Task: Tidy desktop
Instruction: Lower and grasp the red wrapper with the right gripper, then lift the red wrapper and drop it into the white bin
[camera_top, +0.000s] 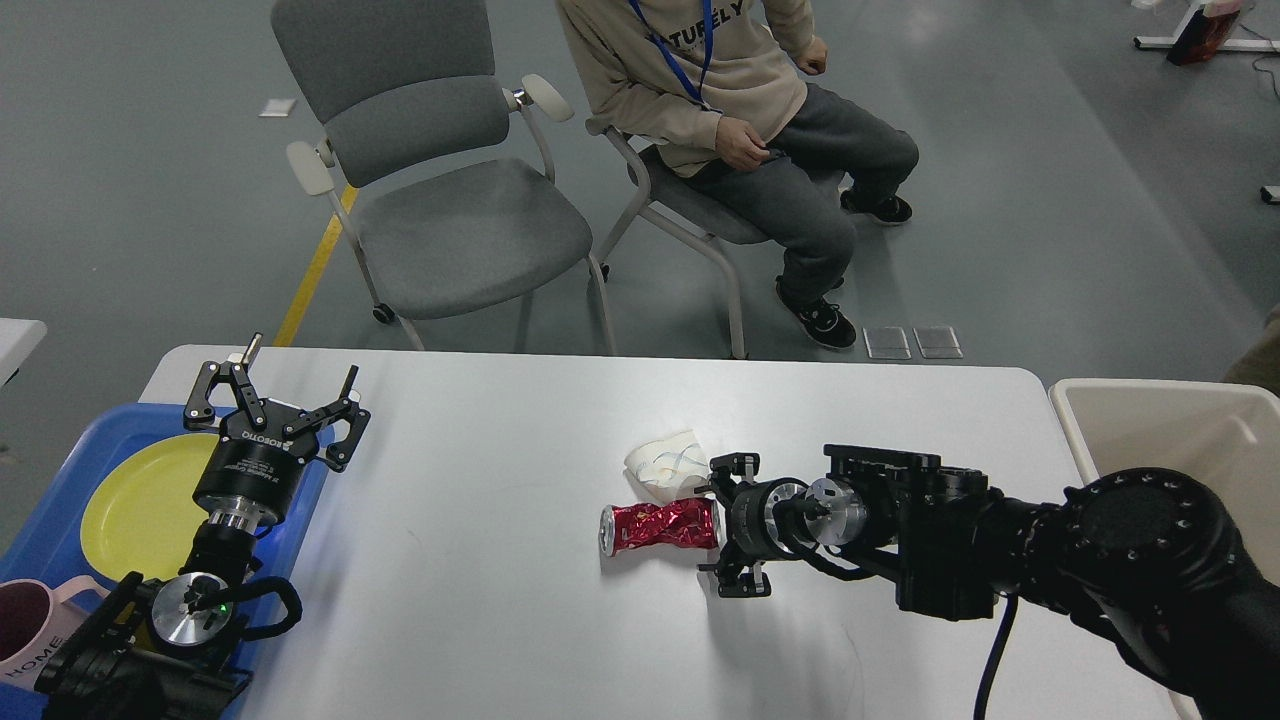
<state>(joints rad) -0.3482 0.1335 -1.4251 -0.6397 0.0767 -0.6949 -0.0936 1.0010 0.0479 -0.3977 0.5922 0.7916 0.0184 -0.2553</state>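
Note:
The white desktop (480, 480) holds a crushed red can (655, 527) lying on its side near the middle. A crumpled white paper wad (665, 460) touches the can's far side. My right gripper (718, 525) comes in from the right, pointing steeply down at the desktop. It is open, and its two fingertips sit just at the can's right end, one on the far side and one on the near side. My left gripper (275, 400) is open and empty, pointing away over the far edge of a blue tray (45, 530) at the left.
The blue tray holds a yellow plate (140, 505) and a pink mug (25, 630). A beige bin (1165, 415) stands off the table's right edge. Beyond the far edge are a grey chair (440, 200) and a seated person (720, 110).

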